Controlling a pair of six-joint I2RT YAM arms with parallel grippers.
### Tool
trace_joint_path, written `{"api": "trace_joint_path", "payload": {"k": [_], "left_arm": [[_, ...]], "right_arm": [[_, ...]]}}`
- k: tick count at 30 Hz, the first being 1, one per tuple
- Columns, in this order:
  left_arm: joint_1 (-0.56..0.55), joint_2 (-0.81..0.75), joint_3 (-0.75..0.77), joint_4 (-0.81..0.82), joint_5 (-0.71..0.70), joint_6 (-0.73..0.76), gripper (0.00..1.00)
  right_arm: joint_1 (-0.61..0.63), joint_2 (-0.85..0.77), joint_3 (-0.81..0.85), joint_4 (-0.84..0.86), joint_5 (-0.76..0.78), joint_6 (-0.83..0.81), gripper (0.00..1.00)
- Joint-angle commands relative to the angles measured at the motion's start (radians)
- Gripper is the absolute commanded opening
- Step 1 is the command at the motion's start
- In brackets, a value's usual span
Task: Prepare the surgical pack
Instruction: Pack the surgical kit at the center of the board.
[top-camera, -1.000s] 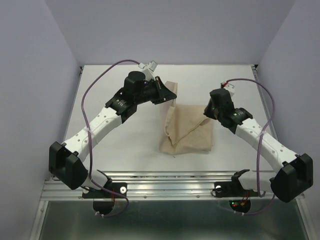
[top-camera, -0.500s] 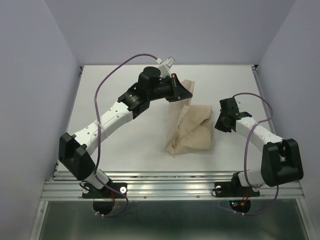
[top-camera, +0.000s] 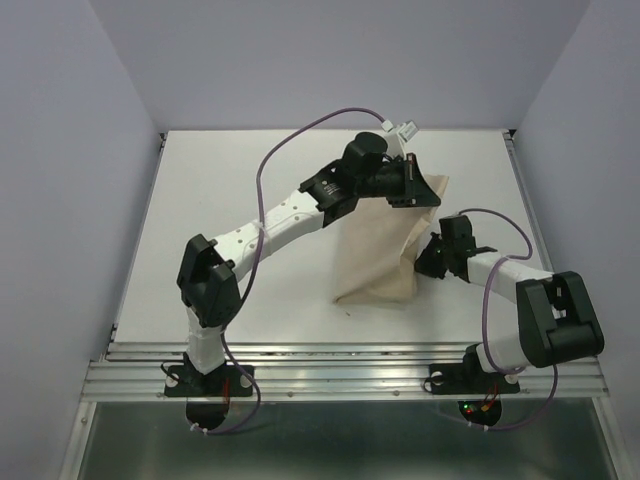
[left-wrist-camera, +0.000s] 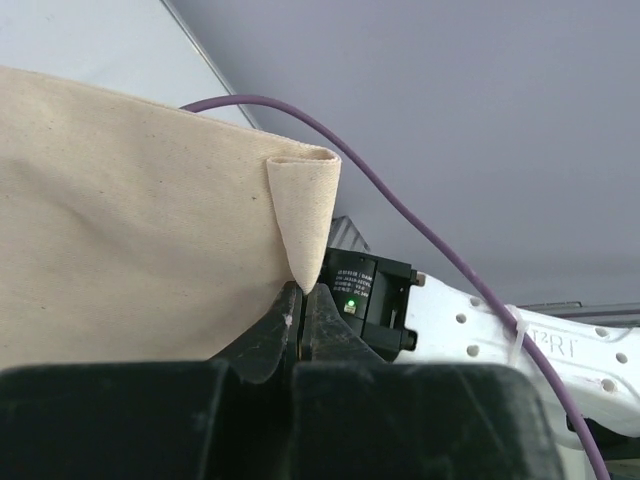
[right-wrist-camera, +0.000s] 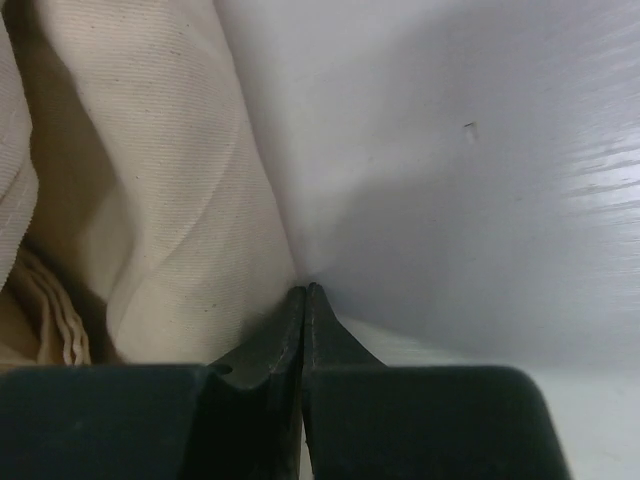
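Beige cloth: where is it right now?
Top view: the cloth lies right of centre, a corner pinched up by the left claw, the right claw shut beside its right edge.

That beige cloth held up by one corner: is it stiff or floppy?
Probably floppy: the cloth drapes in folds from the corner pinched by the left gripper. Likely light, since that thin pinch holds it up. It may slip if tugged.

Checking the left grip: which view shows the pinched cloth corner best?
Left wrist: the cloth corner sits folded, pinched in the shut left gripper. Top shows the cloth lifted, with the pinch hidden by the gripper. Right wrist shows only its lower folds.
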Motion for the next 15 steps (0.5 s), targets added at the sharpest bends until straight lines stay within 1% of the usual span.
{"api": "trace_joint_path", "payload": {"k": [1, 4, 9, 15], "left_arm": [[-0.021, 0.022, 0.128, 0.136, 0.093, -0.06, 0.0], [-0.034, 0.06, 0.173, 0.156, 0.119, -0.085, 0.0], [-0.062, 0.106, 0.219, 0.159, 0.123, -0.1, 0.0], [-0.074, 0.164, 0.262, 0.17, 0.139, -0.122, 0.0]], "right_arm": [[0.009, -0.013, -0.053, 0.164, -0.119, 0.126, 0.01], [0.009, -0.003, -0.054, 0.183, -0.126, 0.143, 0.01], [0.018, 0.02, -0.04, 0.212, -0.137, 0.164, 0.01], [0.061, 0.066, -0.01, 0.238, -0.129, 0.19, 0.01]]}}
